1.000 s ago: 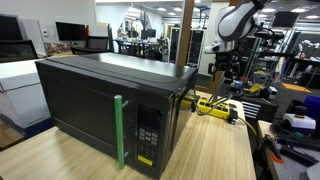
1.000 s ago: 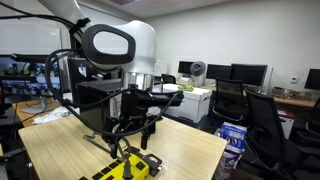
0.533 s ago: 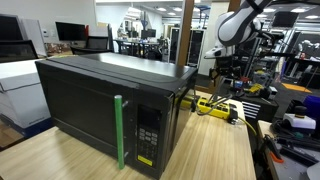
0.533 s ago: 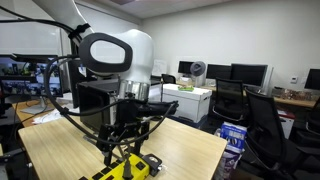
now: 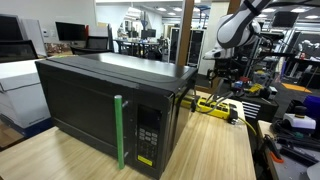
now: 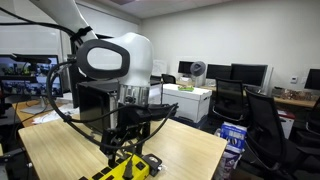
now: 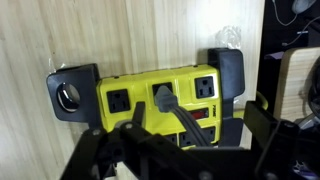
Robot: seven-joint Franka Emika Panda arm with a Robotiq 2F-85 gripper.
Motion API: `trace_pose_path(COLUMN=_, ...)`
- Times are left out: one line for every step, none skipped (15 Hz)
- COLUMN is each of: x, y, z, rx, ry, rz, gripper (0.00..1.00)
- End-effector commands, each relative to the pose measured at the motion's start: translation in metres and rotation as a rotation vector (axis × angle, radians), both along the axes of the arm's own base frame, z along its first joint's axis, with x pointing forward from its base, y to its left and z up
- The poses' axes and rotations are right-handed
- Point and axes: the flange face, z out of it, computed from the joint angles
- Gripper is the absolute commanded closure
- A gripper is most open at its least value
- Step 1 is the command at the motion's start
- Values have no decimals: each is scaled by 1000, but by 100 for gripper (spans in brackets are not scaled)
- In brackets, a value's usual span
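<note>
A yellow power strip with black end brackets lies on the wooden table, and shows in both exterior views. A grey plug with a dark cable sits in one of its sockets, next to a red switch. My gripper hovers just above the strip with its fingers spread to either side, open and empty. It also shows in both exterior views.
A black microwave with a green strip on its door stands on the table beside the power strip. The table edge borders cluttered benches. Office chairs, monitors and a white storage box stand beyond.
The arm has shifted sideways and come down a little closer to the power strip. The gripper stays open.
</note>
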Motion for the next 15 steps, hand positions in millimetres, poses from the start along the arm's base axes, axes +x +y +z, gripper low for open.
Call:
trace_pose_path(x=-5, y=9, z=-17, rx=23, ry=-6, rz=17, gripper=0)
trace_pose_path(x=-5, y=10, z=-17, rx=25, ry=-4, rz=15, gripper=0)
trace_pose_path(x=-5, y=10, z=-17, rx=27, ry=-2, rz=14, gripper=4)
trace_pose_path(x=-5, y=11, z=-17, rx=28, ry=-2, rz=12, gripper=28)
trace_pose_path(x=-5, y=12, z=-17, rx=29, ry=-3, rz=10, gripper=29)
trace_pose_path(x=-5, y=13, z=-17, rx=31, ry=-3, rz=9, gripper=30)
trace_pose_path(x=-5, y=13, z=-17, rx=33, ry=-4, rz=7, gripper=35)
trace_pose_path(x=-4, y=14, z=-17, rx=36, ry=-5, rz=4, gripper=44)
trace_pose_path(x=-4, y=15, z=-18, rx=40, ry=-4, rz=3, gripper=51)
trace_pose_path(x=-4, y=16, z=-18, rx=42, ry=-6, rz=3, gripper=57)
trace_pose_path(x=-4, y=17, z=-18, rx=44, ry=-5, rz=4, gripper=64)
trace_pose_path(x=-3, y=18, z=-18, rx=47, ry=-6, rz=2, gripper=72)
trace_pose_path(x=-3, y=19, z=-19, rx=52, ry=-9, rz=-6, gripper=78)
trace_pose_path(x=-3, y=20, z=-20, rx=56, ry=-11, rz=-11, gripper=84)
trace_pose_path(x=-3, y=21, z=-20, rx=57, ry=-14, rz=-15, gripper=91)
